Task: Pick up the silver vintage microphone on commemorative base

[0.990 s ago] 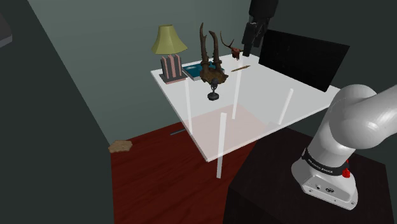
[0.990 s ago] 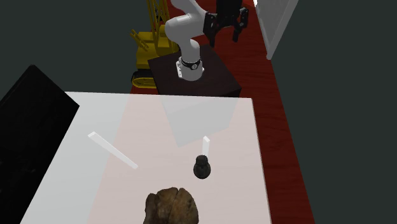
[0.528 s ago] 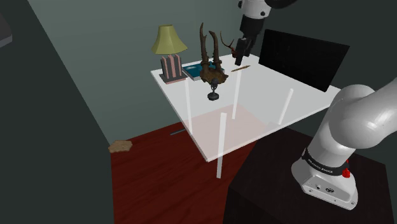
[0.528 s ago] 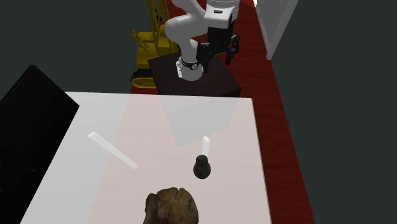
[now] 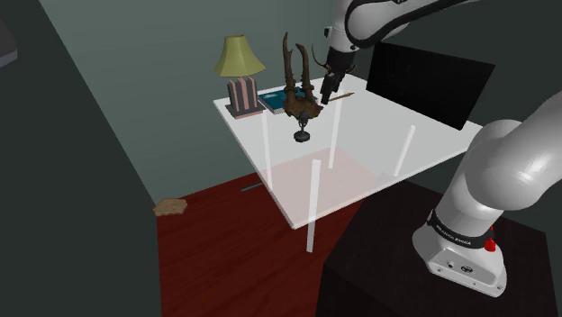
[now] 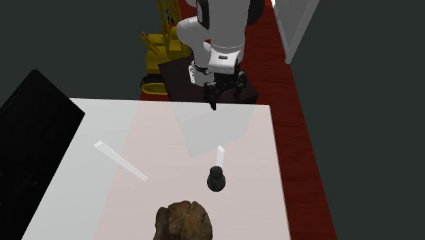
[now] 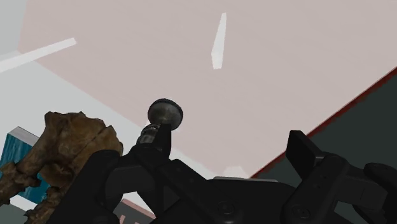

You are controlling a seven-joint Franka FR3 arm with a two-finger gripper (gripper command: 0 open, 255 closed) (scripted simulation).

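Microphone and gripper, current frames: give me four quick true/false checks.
1. The gripper is open and holds nothing. True.
2. The microphone lies tipped over on the table. False: it stands upright on its base.
3. The brown horned piece stands close by the microphone. True.
4. The lamp sits on the floor. False: it stands on the table, at the far corner in the shoulder view.
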